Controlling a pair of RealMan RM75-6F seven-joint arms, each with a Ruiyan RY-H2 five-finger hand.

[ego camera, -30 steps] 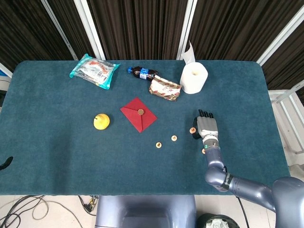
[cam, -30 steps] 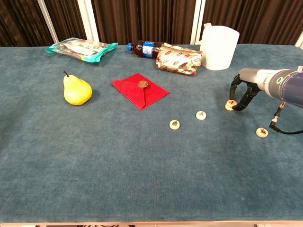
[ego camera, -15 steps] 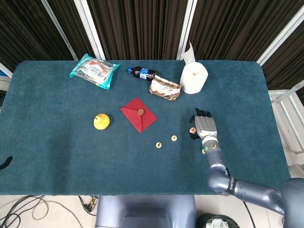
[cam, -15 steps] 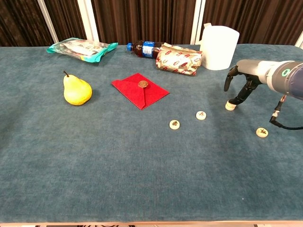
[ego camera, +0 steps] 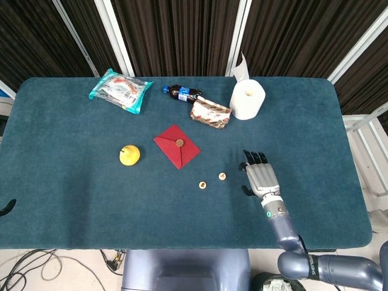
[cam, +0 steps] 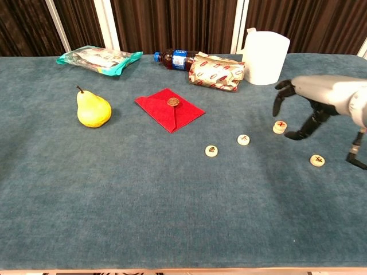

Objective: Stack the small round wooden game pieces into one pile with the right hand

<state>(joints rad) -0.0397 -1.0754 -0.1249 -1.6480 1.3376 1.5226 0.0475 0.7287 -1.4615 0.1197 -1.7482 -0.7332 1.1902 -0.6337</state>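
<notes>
Several small round wooden pieces lie flat on the blue cloth. In the chest view one piece (cam: 211,150) sits just right of centre, a second piece (cam: 243,139) to its right, a third piece (cam: 280,126) further right, and a fourth piece (cam: 317,160) nearest the right edge. My right hand (cam: 311,98) hovers just above and right of the third piece, fingers spread, holding nothing. The head view shows the right hand (ego camera: 260,177) right of two pieces (ego camera: 202,184) (ego camera: 222,176); it hides the fourth piece. The third piece rests on another.
A red envelope (cam: 170,109) with a round seal lies mid-table, a yellow pear (cam: 93,109) to its left. Along the far edge are a snack bag (cam: 98,59), a cola bottle (cam: 174,59), a wrapped packet (cam: 216,73) and a paper roll (cam: 265,57).
My right hand has lifted off the third piece and spread its fingers, drawing back toward me. The piece stays on top of another piece where the fingers touched it.
</notes>
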